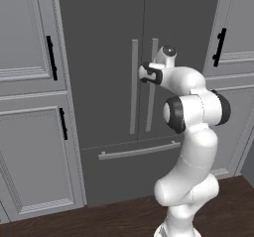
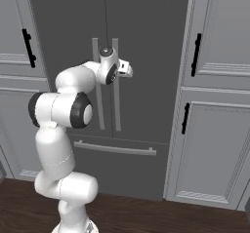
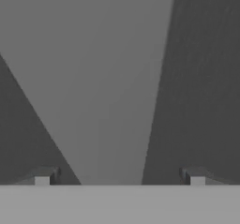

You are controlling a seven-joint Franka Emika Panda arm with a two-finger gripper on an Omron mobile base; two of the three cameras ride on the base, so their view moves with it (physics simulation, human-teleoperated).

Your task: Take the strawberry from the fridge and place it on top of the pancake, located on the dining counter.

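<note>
The tall dark grey fridge (image 1: 106, 57) (image 2: 146, 42) stands straight ahead with both doors shut, so the strawberry is hidden. The pancake and the dining counter are out of view. My gripper (image 1: 143, 74) (image 2: 129, 70) is raised against the fridge front, level with the upper part of the two long silver door handles (image 1: 134, 87) (image 2: 116, 100). In the hand view, one silver handle (image 3: 108, 101) runs very close between the two spread fingertips of the gripper (image 3: 119, 178). The jaws stand open with nothing gripped.
Light grey panelled cabinets with black handles flank the fridge on the left (image 1: 30, 82) and on the right (image 2: 215, 105). A bottom drawer with a horizontal silver bar (image 1: 139, 150) sits under the doors. Below lies a dark wood floor (image 2: 146, 212).
</note>
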